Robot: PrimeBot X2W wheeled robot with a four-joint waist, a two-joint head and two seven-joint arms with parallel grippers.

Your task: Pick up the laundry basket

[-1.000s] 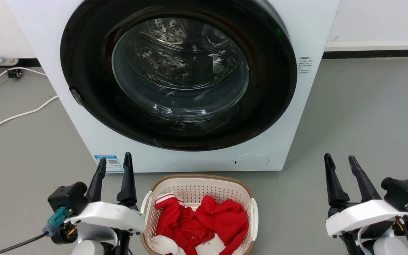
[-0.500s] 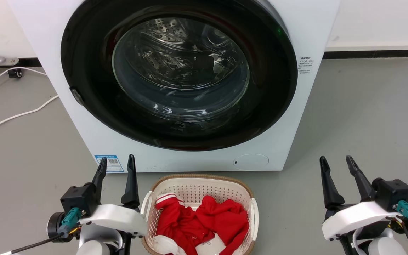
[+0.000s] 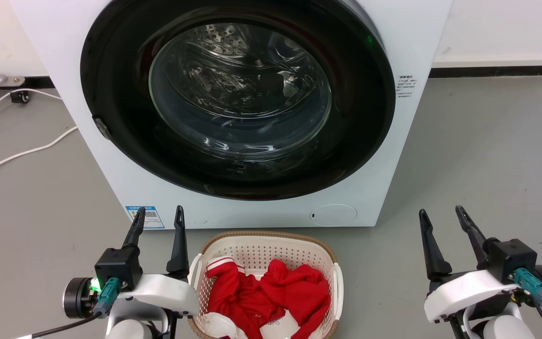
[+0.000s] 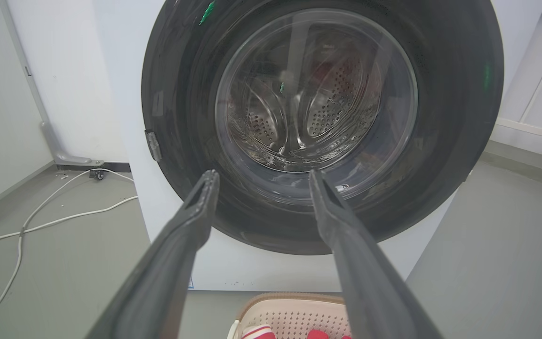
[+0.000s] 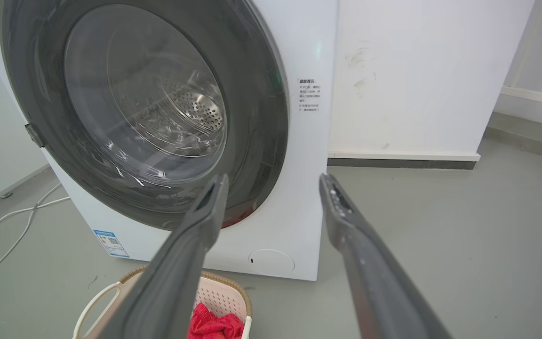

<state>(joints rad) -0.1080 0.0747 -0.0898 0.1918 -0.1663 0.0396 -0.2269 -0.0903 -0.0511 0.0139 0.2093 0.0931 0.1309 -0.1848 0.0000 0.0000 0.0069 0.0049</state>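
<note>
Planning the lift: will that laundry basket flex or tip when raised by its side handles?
Probably stiff: the laundry basket looks like moulded perforated plastic. Likely light: just crumpled red clothes inside. They lie toward its near end, so it might tilt.

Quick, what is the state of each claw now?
Left claw: open, holding nothing.
Right claw: open, holding nothing.

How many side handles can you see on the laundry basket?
2. One white handle on the left side of the laundry basket, next to the left gripper; the other handle on its right side.
</note>
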